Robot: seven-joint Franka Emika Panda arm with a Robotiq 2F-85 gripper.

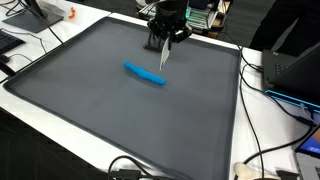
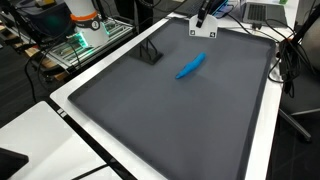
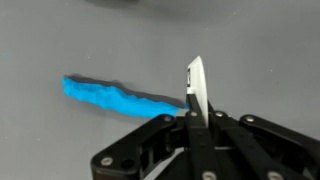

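Above dark grey mat (image 1: 120, 110) on cable-strewn white table (image 1: 105, 12), jaws tight on white strip (image 3: 195, 85)

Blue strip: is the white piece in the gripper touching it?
Apart. In an exterior view, bare grey mat shows between the white piece held by the gripper and the blue strip.

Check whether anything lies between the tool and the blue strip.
Nothing visible does. In an exterior view, only bare mat separates the blue strip from the tool, which is shut on a white piece.
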